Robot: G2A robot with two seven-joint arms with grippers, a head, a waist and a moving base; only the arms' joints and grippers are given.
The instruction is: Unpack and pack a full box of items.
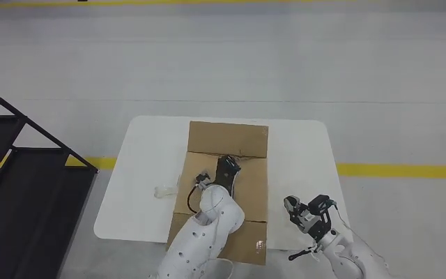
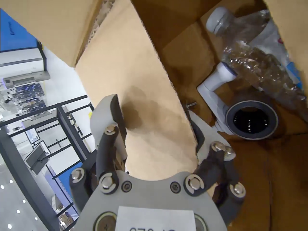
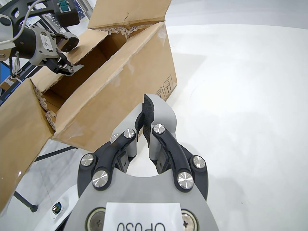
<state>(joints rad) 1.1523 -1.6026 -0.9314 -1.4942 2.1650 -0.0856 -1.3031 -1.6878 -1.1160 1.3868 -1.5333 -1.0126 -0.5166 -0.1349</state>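
An open cardboard box (image 1: 252, 192) stands in the middle of the white table (image 1: 300, 146), its flaps spread. My left gripper (image 2: 154, 111) is open at the box's mouth, astride one inner flap (image 2: 125, 61), with one finger above it and one below. From the right wrist view the left gripper (image 3: 69, 57) sits on that flap's edge. Down in the box lie crumpled clear bottles (image 2: 252, 61) with white caps and a white fitting with a black ring (image 2: 251, 120). My right gripper (image 3: 145, 118) is shut and empty, over the table beside the box (image 3: 134, 73).
A small clear plastic item (image 1: 165, 190) lies on the table to the box's other side. A black rack (image 1: 35, 188) stands off the table's edge on that side. Bare tabletop (image 3: 240, 97) stretches out past my right gripper.
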